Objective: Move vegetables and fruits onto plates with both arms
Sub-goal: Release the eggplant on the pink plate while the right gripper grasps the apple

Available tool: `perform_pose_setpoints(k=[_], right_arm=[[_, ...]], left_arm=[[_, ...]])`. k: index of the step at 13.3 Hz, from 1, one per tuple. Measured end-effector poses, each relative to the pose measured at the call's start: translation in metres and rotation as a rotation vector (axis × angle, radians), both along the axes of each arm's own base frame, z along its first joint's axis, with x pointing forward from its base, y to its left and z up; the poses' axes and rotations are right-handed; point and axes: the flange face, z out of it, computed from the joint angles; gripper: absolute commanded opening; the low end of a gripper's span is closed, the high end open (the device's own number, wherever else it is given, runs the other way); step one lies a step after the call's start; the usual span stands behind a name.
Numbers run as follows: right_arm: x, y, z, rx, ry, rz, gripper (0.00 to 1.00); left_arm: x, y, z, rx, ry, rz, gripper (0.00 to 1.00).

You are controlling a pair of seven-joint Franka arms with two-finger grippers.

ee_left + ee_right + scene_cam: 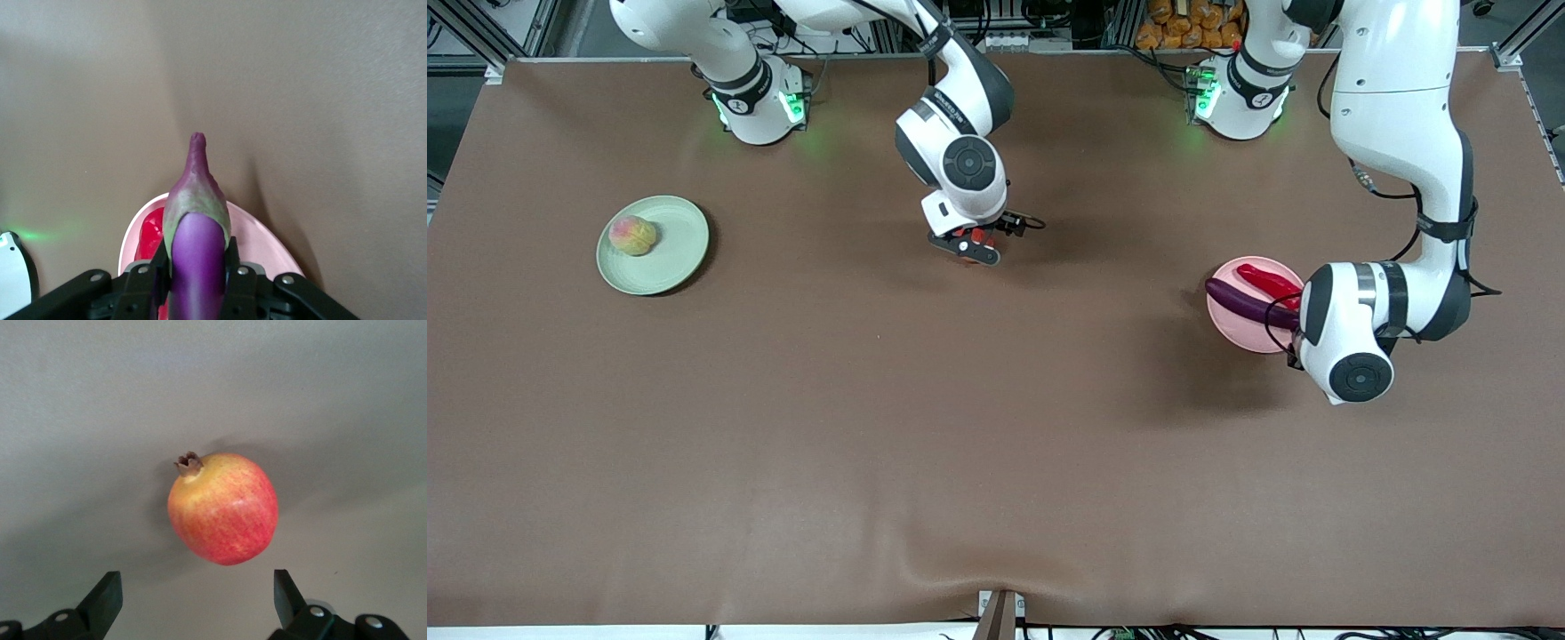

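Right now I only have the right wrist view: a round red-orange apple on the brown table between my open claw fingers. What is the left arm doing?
Observer: The left claw is shut on the long glossy purple eggplant, over the pale pink round plate.
Operator: Anything lying on that plate?
Observer: Yes, the glossy red chili pepper lies on it.
Operator: Where do I take this apple?
Observer: Probably to the pale green round plate. It holds the blushed yellow-green peach and lies toward the right arm's end of the table from your right claw.
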Motion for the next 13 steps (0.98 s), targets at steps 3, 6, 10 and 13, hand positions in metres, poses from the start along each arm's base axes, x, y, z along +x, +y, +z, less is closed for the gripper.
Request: perform_pose_setpoints(k=[3,6,10,13], right_arm=[[-0.009,-0.001,-0.008,-0.019,0.003,0.033,1.00],[-0.022,0.005,-0.017,-0.033,0.009,0.060,1.00],[-0.022,0.003,-0.048,-0.065,-0.019,0.086,0.98],[-0.022,0.003,-0.063,-0.070,-0.028,0.088,0.34]], left_arm=[[-0.005,-0.005,-0.008,-0.006,0.006,-0.010,0.30],[-0.011,-0.010,-0.016,-0.013,0.019,-0.018,0.33],[-0.012,-0.013,-0.018,-0.015,0.023,-0.023,1.00],[-0.012,-0.016,-0.018,-0.017,0.024,-0.027,1.00]])
